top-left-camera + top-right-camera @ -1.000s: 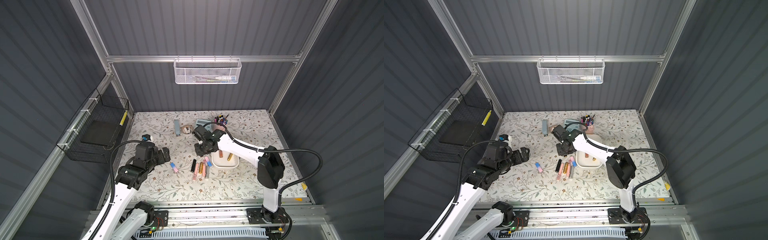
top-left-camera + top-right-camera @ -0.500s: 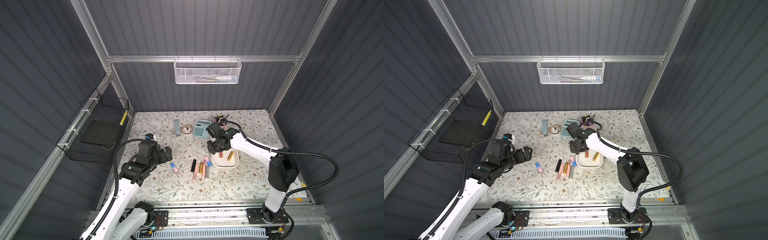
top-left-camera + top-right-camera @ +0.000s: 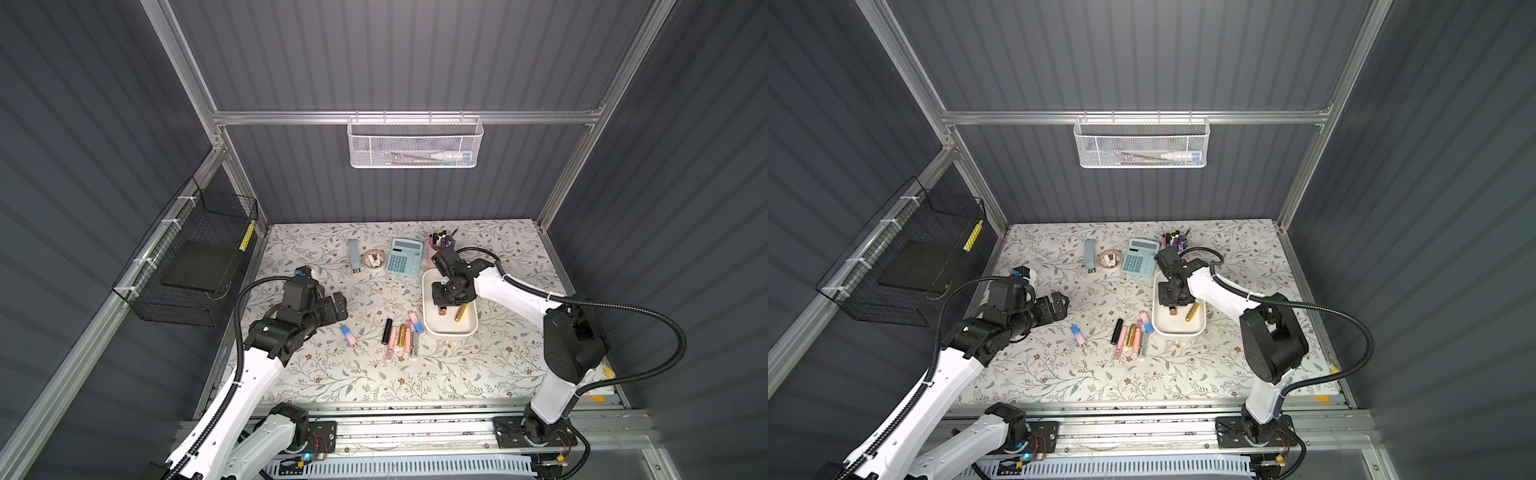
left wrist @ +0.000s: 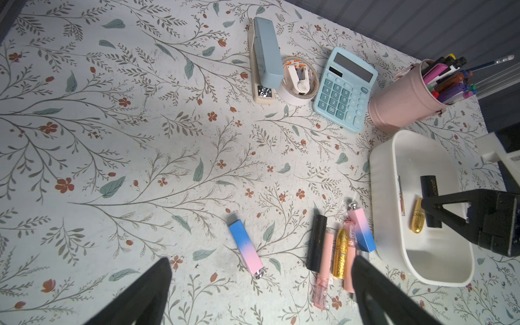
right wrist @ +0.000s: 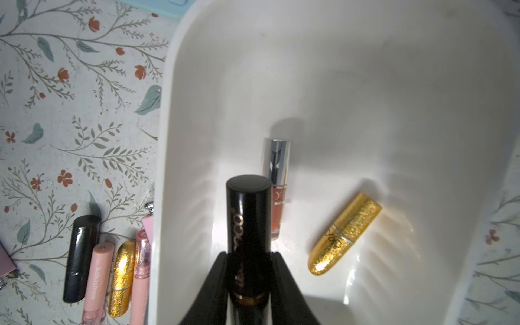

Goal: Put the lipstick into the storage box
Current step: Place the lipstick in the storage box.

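My right gripper (image 5: pixel 249 270) is pinched tight on a black lipstick (image 5: pixel 249 213). I hold it by one end, and the other end sticks out past my fingers. It is over the inside of the white storage box (image 5: pixel 164 146), closer to the wall where more lipsticks lie outside. I cannot tell if it touches the bottom of the box.

Two other things are in the box. A gold glitter lipstick (image 5: pixel 346 233) lies flat on the bottom, near my black one. An orange lip gloss tube (image 5: pixel 276 194) with a silver cap lies partly hidden behind the black lipstick.

My left gripper (image 3: pixel 337 307) is spread wide and holds nothing. It hangs over the flowery table (image 4: pixel 112 140), well apart from the box. A blue and pink lipstick (image 4: pixel 245 247) lies alone on the table in front of it.

A row of lipsticks (image 4: pixel 340 253) lies side by side just beside the box. A pink pen cup (image 4: pixel 402 104) and a light blue calculator (image 4: pixel 344 88) sit near the far end of the box.
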You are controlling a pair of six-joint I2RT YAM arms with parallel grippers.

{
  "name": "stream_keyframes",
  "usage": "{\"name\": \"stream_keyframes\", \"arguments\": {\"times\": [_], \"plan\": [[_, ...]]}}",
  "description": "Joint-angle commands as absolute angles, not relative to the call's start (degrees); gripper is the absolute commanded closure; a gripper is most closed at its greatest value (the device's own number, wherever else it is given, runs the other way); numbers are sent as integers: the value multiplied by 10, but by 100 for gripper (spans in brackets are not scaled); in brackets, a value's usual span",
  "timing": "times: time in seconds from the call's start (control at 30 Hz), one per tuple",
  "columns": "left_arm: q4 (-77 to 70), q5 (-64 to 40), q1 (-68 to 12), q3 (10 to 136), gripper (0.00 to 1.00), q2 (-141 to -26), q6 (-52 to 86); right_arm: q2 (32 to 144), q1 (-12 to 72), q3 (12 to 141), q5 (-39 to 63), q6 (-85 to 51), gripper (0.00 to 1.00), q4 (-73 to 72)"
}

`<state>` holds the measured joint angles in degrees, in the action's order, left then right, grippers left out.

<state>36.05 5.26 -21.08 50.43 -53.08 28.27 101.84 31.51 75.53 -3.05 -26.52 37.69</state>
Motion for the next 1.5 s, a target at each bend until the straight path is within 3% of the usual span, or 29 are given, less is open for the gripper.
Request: {"name": "stream_keyframes", "arguments": {"times": [0.0, 1.03, 1.47], "plan": [[343, 20, -213, 494, 0, -540, 296, 1013, 297, 741, -13, -263, 73, 362], [265, -46, -214, 468, 0, -613, 298, 1110, 242, 740, 4, -258, 71, 326], [245, -59, -214, 469, 0, -635, 303, 1082, 240, 738, -4, -251, 60, 329]]}}
